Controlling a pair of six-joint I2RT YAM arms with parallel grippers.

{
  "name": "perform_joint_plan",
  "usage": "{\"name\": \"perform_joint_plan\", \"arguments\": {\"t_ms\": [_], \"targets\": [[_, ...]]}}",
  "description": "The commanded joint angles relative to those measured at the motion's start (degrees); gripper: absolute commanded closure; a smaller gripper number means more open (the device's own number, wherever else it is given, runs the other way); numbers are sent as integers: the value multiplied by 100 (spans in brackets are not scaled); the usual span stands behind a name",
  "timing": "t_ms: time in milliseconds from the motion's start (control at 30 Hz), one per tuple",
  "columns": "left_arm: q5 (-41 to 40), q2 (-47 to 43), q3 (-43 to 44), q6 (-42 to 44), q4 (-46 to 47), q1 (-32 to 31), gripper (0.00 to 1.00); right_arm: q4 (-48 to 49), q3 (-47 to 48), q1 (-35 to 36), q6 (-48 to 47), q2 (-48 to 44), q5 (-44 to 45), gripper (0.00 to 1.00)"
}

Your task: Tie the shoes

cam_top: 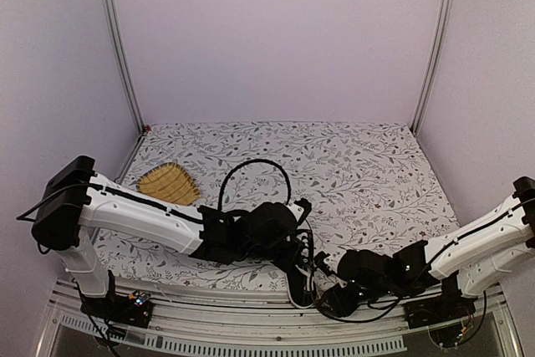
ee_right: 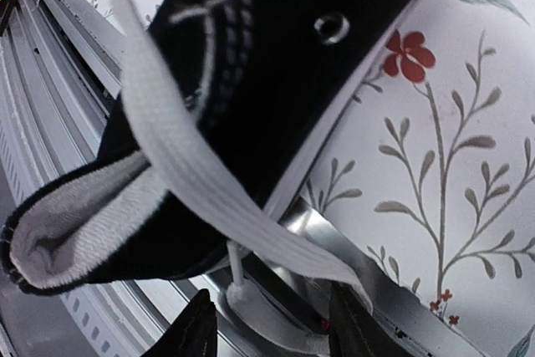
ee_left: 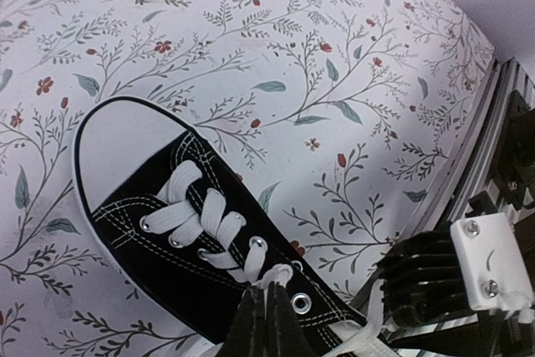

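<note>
Left wrist view: the sneaker [ee_left: 159, 240] lies on the floral worktop [ee_left: 351, 56] in the 8 o'clock part of the frame. Its white toe cap [ee_left: 125, 144] points toward 10 o'clock, and its heel runs out of view at 5 o'clock. The left end effector [ee_left: 266, 292] enters at 6 o'clock, its fingers pressed together and pinching a white lace [ee_left: 272, 276] just past the top eyelets. At 4 o'clock a ribbed black housing with a white block [ee_left: 489, 269] on the right arm stands just beside the sneaker. It sits at the worktop's metal edge rail [ee_left: 493, 114].

Right wrist view: the sneaker's black side fills 11 to 1 o'clock. Its white-lined heel opening [ee_right: 75, 223] at 8 o'clock hangs over the edge rail. A broad lace strand [ee_right: 192, 173] crosses from 11 o'clock down to 5 o'clock. The right end effector [ee_right: 269, 290] at 6 o'clock is spread, with a thin lace tip [ee_right: 235, 269] and a lace end lying between its fingers [ee_right: 196, 328].

Top view: both arms meet at 6 o'clock on the near edge and cover the sneaker there. A yellow woven mat [cam_top: 167, 183] lies at 9 o'clock, well apart. A black cable loop [cam_top: 255, 169] rises over the left arm's wrist.
</note>
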Motion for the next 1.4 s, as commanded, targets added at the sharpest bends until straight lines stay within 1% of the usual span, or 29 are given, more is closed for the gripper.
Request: {"name": "perform_joint_plan", "arguments": {"t_ms": [0,67,100,133,167,300,367,433,533,600,700,833,900,1033,1100,1167,1200,1233,1267,1300,1333,1367], "targets": [[-57,-164,-73,-39,-43,-74,100,395,204,73,-78,309,178,64],[-79,-177,-69,-31,-59,-74,100,298,283,105,-74,407,189,78],[-111,-196,-79,-34,-72,-70,100,155,334,117,-74,409,224,88],[-139,-217,-93,-32,-75,-69,100,-13,358,126,-48,358,288,95],[-154,-239,-125,-30,-70,-73,100,-189,369,126,-21,258,354,97],[-156,-305,-224,-16,-21,-65,100,-1139,426,80,279,-571,848,98],[-169,-337,-250,-19,-9,-58,100,-1494,469,-122,320,-1059,926,98],[-180,-362,-289,-20,43,-65,100,-1548,486,-489,251,-1519,806,98],[-182,-377,-323,-22,80,-56,100,-1426,672,-1221,-122,-2078,526,98],[-182,-372,-331,-13,82,-50,100,-1343,876,-1675,-416,-2246,377,98],[-206,-366,-341,-22,89,-48,100,-1136,1242,-2228,-768,-2213,29,98],[-273,-429,-380,-61,192,-51,100,-874,1559,-2349,-970,-1685,-299,98],[-266,-499,-470,-50,428,-56,100,-665,1485,-2345,-921,-1383,-482,98],[-94,-603,-620,127,841,-86,100,88,1046,-2333,-550,-1013,-817,98],[-68,-608,-654,178,881,-111,100,203,891,-2341,-333,-872,-679,98],[-81,-589,-681,144,823,-117,100,-21,817,-2366,-68,-690,-295,98],[-77,-576,-691,120,793,-114,100,-114,767,-2416,54,-628,-164,96],[-65,-560,-693,108,759,-116,100,-208,723,-2447,123,-584,-67,90],[-52,-542,-686,92,731,-118,100,-298,688,-2467,187,-563,52,78],[-43,-527,-673,57,698,-118,100,-399,671,-2468,192,-564,123,60],[-49,-517,-661,36,658,-118,100,-422,636,-2464,138,-603,152,49],[-69,-509,-639,-16,618,-118,100,-466,597,-2468,-23,-673,170,44]]}}
